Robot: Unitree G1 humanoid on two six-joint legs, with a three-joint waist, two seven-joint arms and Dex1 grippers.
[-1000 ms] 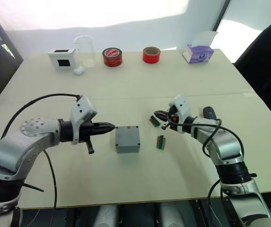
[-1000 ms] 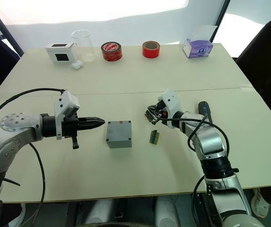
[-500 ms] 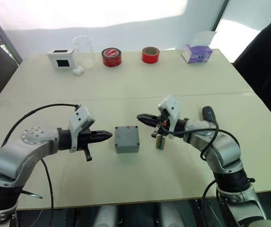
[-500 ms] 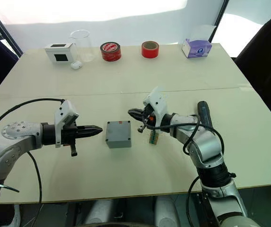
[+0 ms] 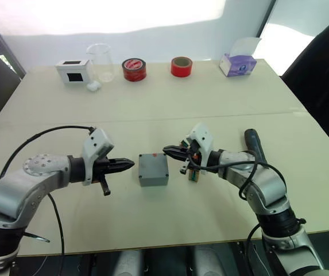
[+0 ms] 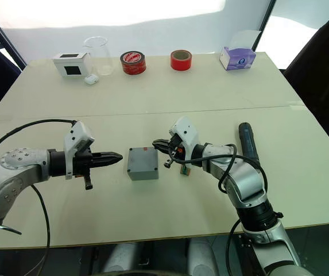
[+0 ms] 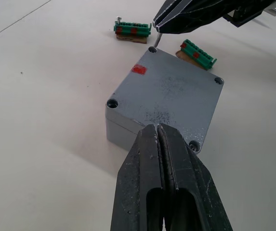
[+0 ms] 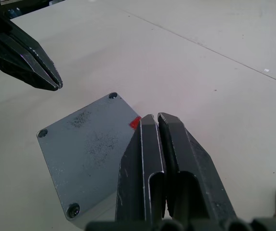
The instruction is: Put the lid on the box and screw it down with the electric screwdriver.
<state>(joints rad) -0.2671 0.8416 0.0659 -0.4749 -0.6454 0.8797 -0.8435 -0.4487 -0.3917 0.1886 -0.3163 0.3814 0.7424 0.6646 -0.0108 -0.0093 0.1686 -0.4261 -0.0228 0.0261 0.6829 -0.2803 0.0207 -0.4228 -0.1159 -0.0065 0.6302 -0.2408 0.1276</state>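
Observation:
The grey box sits mid-table. Its flat top has a hole at each corner and a small red mark, and it looks like the lid seated on it. My left gripper is shut and empty, its tip just left of the box. My right gripper comes in from the right, shut on a small screw. The screw hangs over the box's far right corner hole. The dark electric screwdriver lies on the table beyond my right forearm, held by nothing.
Two green terminal blocks lie just right of the box. Along the far edge stand a white box with a black window, a glass beaker, two red tape rolls and a purple tissue box.
My right gripper has swung left from the green blocks to the box's far right corner. My left gripper has barely moved.

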